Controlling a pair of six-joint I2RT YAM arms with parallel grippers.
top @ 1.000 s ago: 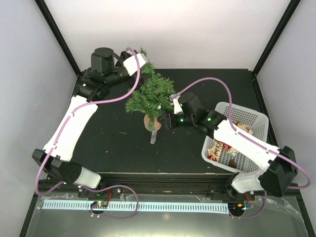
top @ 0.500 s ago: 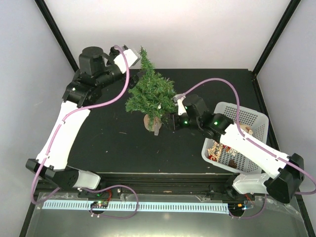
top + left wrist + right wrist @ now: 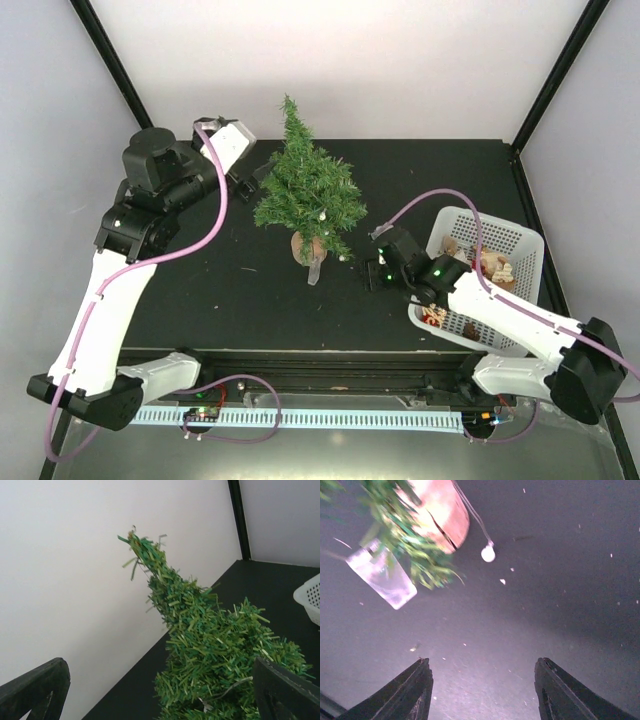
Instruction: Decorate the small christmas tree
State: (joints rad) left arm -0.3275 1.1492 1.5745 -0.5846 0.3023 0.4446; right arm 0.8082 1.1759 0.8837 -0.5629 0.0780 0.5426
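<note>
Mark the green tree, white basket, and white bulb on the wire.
small green bristly christmas tree (image 3: 305, 190), top external view, middle foliage.
white plastic mesh basket (image 3: 497, 223), top external view, far rim.
small round white bulb on thin wire (image 3: 488, 554), right wrist view, bulb centre.

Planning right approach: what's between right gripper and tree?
Bare table, only specks, per right wrist view; a white bead hangs beside the tree.

Even, diffuse light from above; white walls (image 3: 400, 60) bright. Right wrist view: pale glare on the black table (image 3: 485, 625), the small christmas tree (image 3: 415, 550) blurred at the top edge. Left wrist view: needles sharp
</note>
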